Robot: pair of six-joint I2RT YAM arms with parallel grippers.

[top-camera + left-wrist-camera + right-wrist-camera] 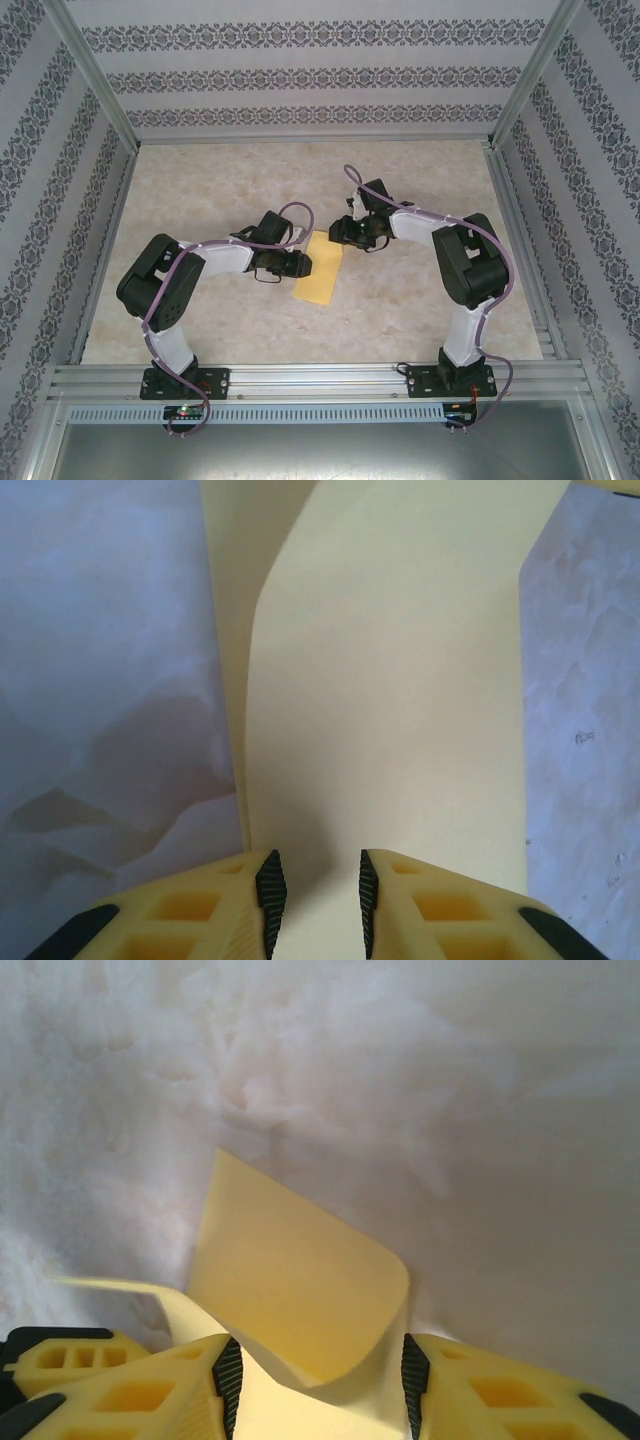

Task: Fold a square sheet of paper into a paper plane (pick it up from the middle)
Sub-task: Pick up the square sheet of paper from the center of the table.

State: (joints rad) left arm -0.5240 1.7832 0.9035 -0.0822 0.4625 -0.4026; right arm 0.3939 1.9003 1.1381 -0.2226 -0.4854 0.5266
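Between the pads of the left gripper (318, 892) lies the flat face of the square sheet of paper (390, 700). The jaws stand a little apart, not clenched on anything, and they straddle the paper from low above it. I judge that this arm is there to pin the sheet so that it does not slide. Whether the fingertips really press on it, I cannot tell. In this wrist view the sheet is in two layers. The upper one does not lie exactly over the lower one, so a strip of the lower layer shows on the left.

The right gripper (320, 1380) is at the far end of the sheet. Its jaws are wide apart, and a flap of the paper curls up and over between them, rounded and not yet pressed into a crease. It looks released rather than grasping, but the pads are too close to the curl to say if they touch it. I judge that this arm is bringing a flap over for a fold. The next move should flatten the curl without pushing the sheet away.

From above, the sheet is a narrow yellow rectangle in the middle of the table (220, 190), with one gripper at each side of it. The patterned walls (300, 75) and the metal rail (320, 378) at the near edge are well apart from it. The two grippers are near each other, so they could hinder one another.
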